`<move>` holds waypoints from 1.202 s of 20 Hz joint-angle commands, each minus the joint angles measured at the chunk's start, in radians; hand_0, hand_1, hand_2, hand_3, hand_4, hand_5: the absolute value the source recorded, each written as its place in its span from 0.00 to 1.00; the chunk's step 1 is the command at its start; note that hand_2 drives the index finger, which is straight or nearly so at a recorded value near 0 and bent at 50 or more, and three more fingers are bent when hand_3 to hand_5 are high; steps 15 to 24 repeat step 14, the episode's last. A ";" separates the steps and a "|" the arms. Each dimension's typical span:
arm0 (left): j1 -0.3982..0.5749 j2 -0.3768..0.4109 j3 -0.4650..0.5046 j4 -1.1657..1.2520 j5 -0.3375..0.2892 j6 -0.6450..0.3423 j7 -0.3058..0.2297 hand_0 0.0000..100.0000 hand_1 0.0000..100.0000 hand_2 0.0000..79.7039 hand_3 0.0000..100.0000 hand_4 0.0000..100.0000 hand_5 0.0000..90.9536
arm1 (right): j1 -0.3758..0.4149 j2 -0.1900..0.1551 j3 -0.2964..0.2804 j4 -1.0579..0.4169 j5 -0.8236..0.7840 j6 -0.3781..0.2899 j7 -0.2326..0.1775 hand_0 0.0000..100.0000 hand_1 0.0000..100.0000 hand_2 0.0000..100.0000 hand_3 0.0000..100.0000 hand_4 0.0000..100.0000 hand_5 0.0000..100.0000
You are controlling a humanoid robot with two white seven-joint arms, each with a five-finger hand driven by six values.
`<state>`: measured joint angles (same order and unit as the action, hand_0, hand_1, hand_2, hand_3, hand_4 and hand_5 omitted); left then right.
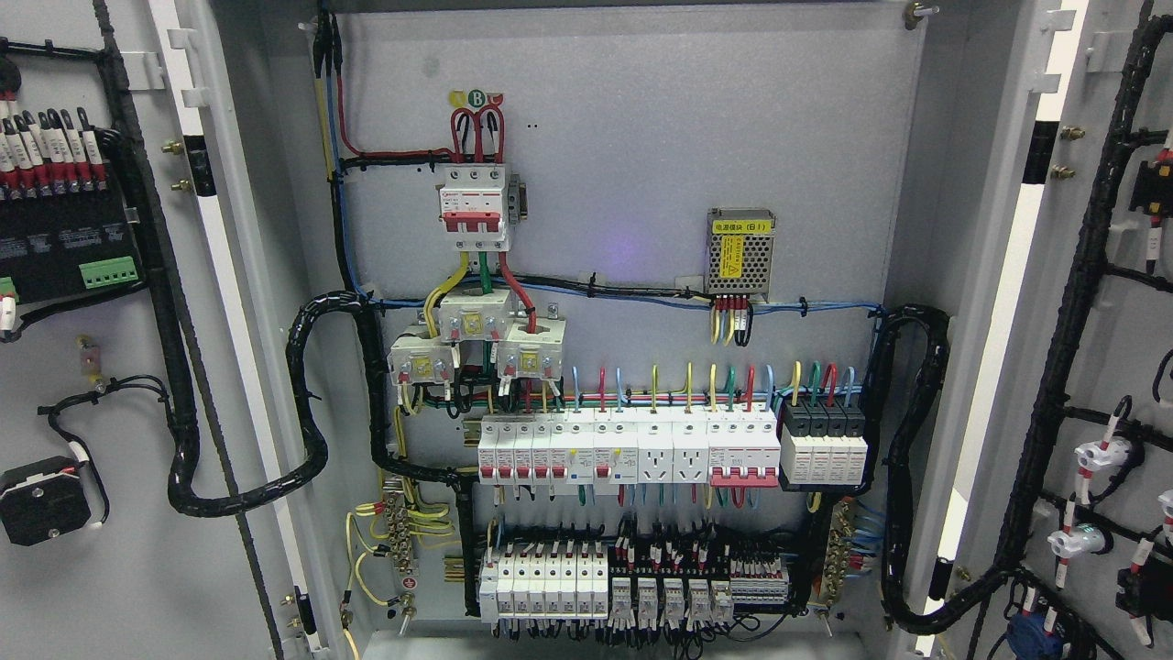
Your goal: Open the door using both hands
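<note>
Both cabinet doors, left door [101,367] and right door [1100,367], stand swung open; neither robot hand shows, so their grip cannot be told.

I observe a red-handled main breaker [475,213] mounted upper centre, a mesh-cased power supply [740,252] to its right, and breaker rows [628,449] below, fed by coloured wires.
</note>
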<state>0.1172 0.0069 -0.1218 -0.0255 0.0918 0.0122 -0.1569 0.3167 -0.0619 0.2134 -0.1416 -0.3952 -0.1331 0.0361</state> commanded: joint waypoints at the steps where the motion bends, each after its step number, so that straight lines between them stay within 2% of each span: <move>1: -0.004 -0.019 0.031 0.006 -0.012 -0.014 -0.004 0.00 0.00 0.00 0.00 0.04 0.00 | -0.021 0.043 -0.003 0.056 0.019 0.015 -0.005 0.00 0.00 0.00 0.00 0.00 0.00; 9: -0.016 -0.019 0.070 0.004 0.009 -0.015 -0.009 0.00 0.00 0.00 0.00 0.04 0.00 | -0.050 0.051 -0.006 0.057 0.018 0.018 -0.005 0.00 0.00 0.00 0.00 0.00 0.00; 14: -0.016 -0.018 0.103 0.004 0.008 -0.015 -0.009 0.00 0.00 0.00 0.00 0.04 0.00 | -0.062 0.080 -0.008 0.056 0.015 0.024 -0.004 0.00 0.00 0.00 0.00 0.00 0.00; 24: -0.016 -0.018 0.103 0.004 0.008 -0.015 -0.009 0.00 0.00 0.00 0.00 0.04 0.00 | -0.062 0.080 -0.008 0.056 0.015 0.024 -0.004 0.00 0.00 0.00 0.00 0.00 0.00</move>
